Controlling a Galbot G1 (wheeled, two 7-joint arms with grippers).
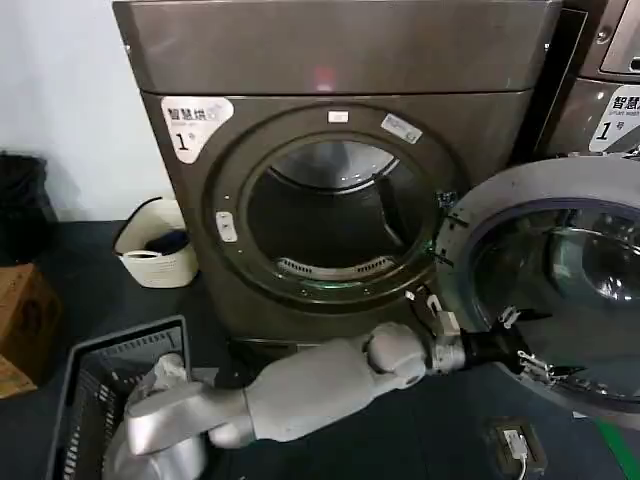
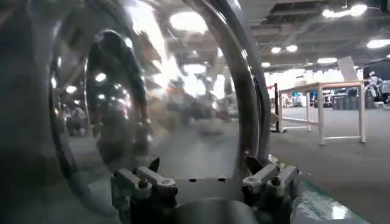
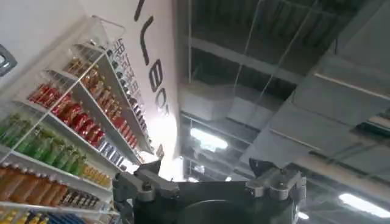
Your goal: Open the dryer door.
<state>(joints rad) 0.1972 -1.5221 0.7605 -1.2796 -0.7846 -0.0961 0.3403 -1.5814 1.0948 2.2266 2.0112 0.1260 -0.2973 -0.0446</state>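
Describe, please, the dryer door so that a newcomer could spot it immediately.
Start at the big grey-bronze dryer with its open drum. The dryer door hangs swung out at its right: a large round door, grey inner face, dark glass porthole. The left pincer is at its lower edge, and it hides most of the neighbouring machine.

Readable marks: white labels on the two machines and large lettering on a wall.

In the head view a white label [image 1: 196, 124] at the upper left of the dryer [image 1: 330, 60] front carries Chinese characters above a large "1"; a similar label [image 1: 616, 117] with a "1" sits on the neighbouring machine [image 1: 600, 60] at the upper right. In the right wrist view, big dark letters [image 3: 149, 55] run along the white wall [image 3: 49, 24], too skewed to read for certain.
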